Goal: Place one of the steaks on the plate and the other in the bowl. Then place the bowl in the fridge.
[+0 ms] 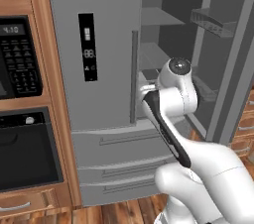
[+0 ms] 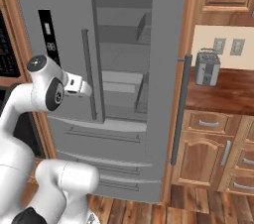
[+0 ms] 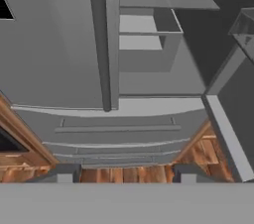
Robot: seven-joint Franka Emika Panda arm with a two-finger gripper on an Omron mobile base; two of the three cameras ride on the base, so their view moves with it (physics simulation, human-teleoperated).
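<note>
From the left base view we find the fridge (image 1: 99, 69) with its left door shut and its right door (image 1: 233, 69) swung wide, exposing grey shelves (image 1: 156, 17) inside. The black dispenser panel (image 1: 88, 47) sits on the shut door. Left of the fridge stand a black microwave (image 1: 17, 54) and, below it, a black wall oven (image 1: 25, 148), both framed in wood. The white arm (image 1: 173, 94) rises in front of the fridge's open half; its hand is hidden from us behind the arm.

From the right base view we note the same fridge (image 2: 59, 29), open door (image 2: 166, 69) edge-on with its long bar handle (image 2: 181, 109). Right of the fridge a wooden bench (image 2: 223, 91) carries a toaster (image 2: 207, 68). The arm's wrist points toward the shut door's handle.

From the hand view we see the gripper (image 3: 124, 172), fingertips (image 3: 64, 173) set well apart with nothing between them: it stands open. Beyond it lie the fridge's lower drawers (image 3: 116, 129) and the wood floor (image 3: 124, 173). We cannot tell where the bowl is.
</note>
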